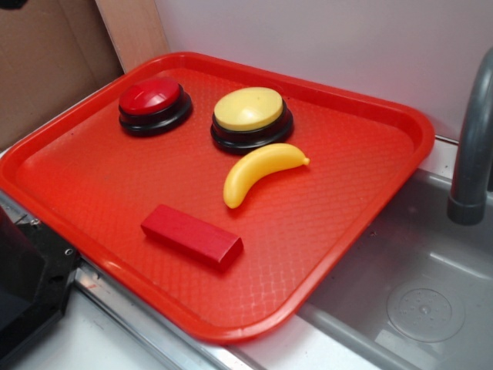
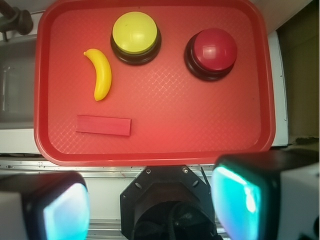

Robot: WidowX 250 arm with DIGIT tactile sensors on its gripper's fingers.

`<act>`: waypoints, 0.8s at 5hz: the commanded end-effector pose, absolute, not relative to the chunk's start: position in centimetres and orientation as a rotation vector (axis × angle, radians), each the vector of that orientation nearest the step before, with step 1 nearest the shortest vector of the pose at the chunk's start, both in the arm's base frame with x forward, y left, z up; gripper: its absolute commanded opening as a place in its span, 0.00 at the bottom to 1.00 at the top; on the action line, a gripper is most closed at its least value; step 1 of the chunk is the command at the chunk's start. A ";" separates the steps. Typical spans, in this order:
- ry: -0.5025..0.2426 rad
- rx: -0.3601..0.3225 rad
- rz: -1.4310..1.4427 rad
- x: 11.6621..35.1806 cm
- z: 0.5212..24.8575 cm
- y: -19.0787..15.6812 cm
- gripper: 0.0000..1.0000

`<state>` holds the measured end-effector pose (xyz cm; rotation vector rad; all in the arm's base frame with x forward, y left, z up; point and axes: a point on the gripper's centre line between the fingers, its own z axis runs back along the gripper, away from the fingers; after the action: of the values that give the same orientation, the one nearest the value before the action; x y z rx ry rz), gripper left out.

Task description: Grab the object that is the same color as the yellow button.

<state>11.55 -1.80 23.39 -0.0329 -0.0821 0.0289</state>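
Observation:
A small curved yellow banana (image 1: 258,172) (image 2: 101,74) lies on the red tray (image 1: 92,185) (image 2: 200,125), just in front of the yellow button (image 1: 249,109) (image 2: 134,31) on its black base. In the wrist view my gripper (image 2: 152,197) hovers high above the tray's near edge, over the robot's black base (image 2: 167,200). Its two fingers (image 2: 65,207) stand wide apart and open, with nothing between them. Only a sliver of the gripper shows in the exterior view, at the top left corner.
A red-domed button (image 1: 150,96) (image 2: 215,49) sits beside the yellow one. A red rectangular block (image 1: 191,234) (image 2: 103,125) lies near the tray's front. A grey sink (image 1: 416,293) with a grey faucet (image 1: 470,146) borders the tray.

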 end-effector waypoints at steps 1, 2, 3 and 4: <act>-0.082 -0.033 0.029 11.6 23.4 -1.8 1.00; -0.113 -0.069 0.052 14.5 21.7 -1.3 1.00; -0.142 -0.074 0.129 18.1 18.6 -1.7 1.00; -0.151 -0.108 0.145 21.9 14.6 -3.7 1.00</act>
<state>21.46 -3.54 13.55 -0.1016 -0.1082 0.1699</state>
